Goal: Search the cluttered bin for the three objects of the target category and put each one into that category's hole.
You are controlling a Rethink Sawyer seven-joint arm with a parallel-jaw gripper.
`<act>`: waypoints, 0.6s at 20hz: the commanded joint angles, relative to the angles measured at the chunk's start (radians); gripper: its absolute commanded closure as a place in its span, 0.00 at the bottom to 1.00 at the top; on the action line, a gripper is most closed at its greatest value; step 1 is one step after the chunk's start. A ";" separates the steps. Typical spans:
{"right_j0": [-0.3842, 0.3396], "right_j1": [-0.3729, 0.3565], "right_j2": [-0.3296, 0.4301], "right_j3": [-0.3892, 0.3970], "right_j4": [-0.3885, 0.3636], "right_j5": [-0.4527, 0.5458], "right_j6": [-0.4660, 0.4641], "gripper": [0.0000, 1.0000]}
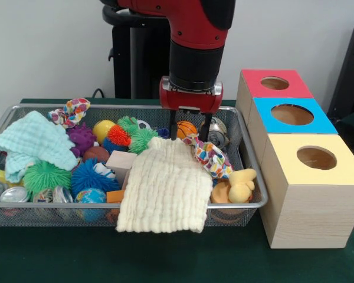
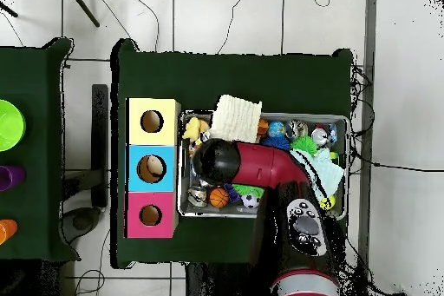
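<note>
- A cream knitted cloth (image 1: 165,187) is draping over the near rim of the wire mesh bin (image 1: 248,177), its top edge lying just below the gripper (image 1: 189,125).
- A yellow plush duck (image 1: 241,184) is resting in the bin's near right corner.
- The gripper is hanging with its two dark fingers (image 1: 173,125) spread apart, pinching nothing.
- A small orange basketball (image 1: 186,128) is sitting between those fingers, just behind them.
- A silver can (image 1: 216,133) is lying just right of the ball.
- Yellow-topped (image 1: 316,159), blue-topped (image 1: 292,115) and red-topped (image 1: 275,84) wooden boxes are lining up beside the bin, each showing a round hole.
</note>
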 commanded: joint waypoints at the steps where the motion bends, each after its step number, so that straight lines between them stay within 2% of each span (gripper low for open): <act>1: 0.004 0.028 0.022 0.084 0.045 -0.086 0.227 0.00; 12: 0.043 0.060 0.003 0.081 0.072 -0.125 0.248 0.00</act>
